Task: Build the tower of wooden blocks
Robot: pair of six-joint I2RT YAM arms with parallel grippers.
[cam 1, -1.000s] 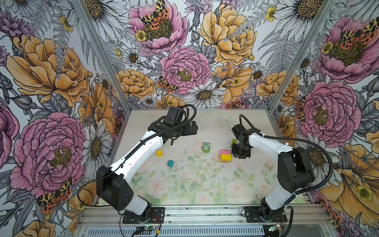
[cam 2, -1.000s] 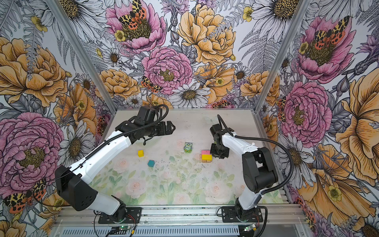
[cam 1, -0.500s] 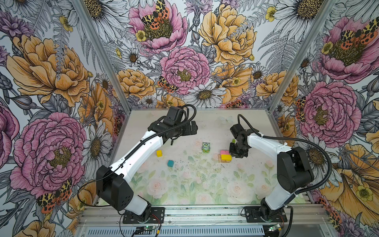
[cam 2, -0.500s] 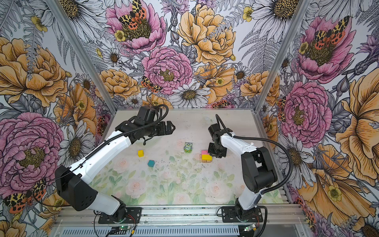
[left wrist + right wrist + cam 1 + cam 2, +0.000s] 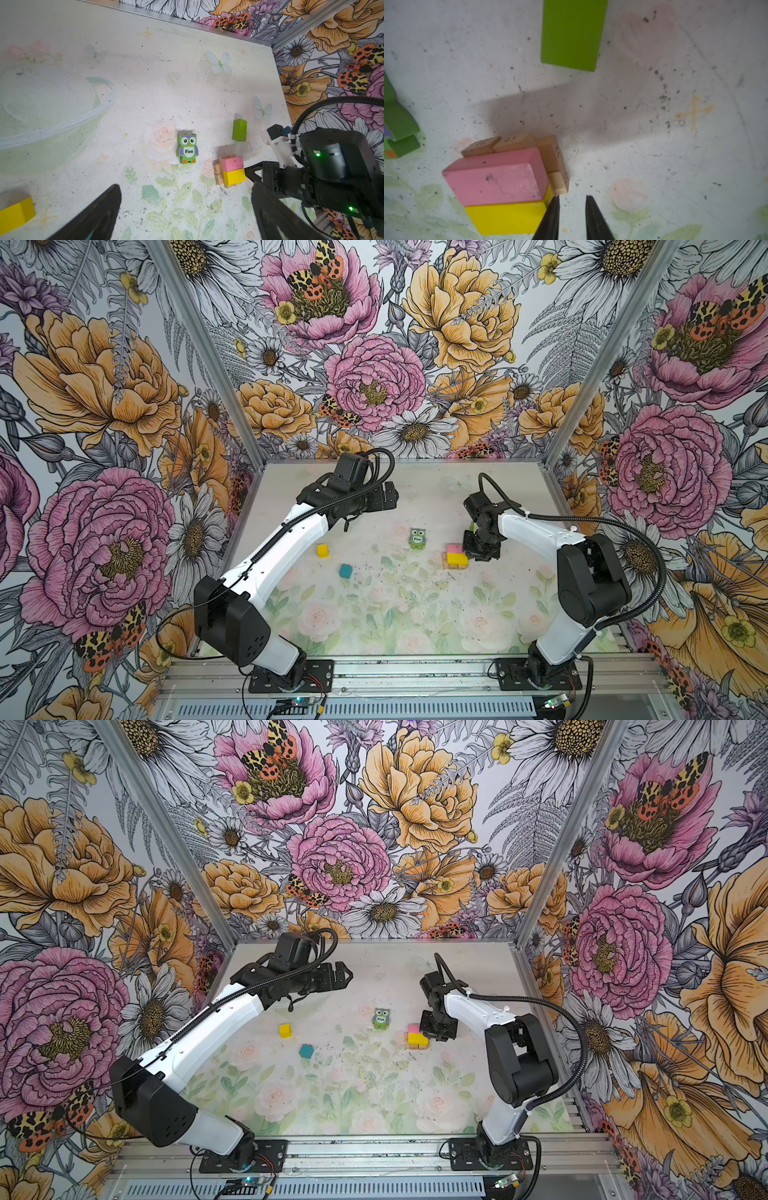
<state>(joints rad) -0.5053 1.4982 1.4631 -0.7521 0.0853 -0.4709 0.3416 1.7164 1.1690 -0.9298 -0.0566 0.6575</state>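
Right wrist view — right gripper narrow, empty, tips just beside the pink-and-yellow-topped tan wood block tower, likely squaring it — left gripper wide, clear.

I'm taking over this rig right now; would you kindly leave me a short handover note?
Left gripper: open, empty, raised away from the blocks.
Right gripper: narrowly open, empty, low beside the tower.
Done: tan bars as base, pink block and yellow block side by side on top.
Loose: lime-green bar, owl piece, yellow cube, teal cube.
Left: stack the loose pieces, probably the lime-green bar next.
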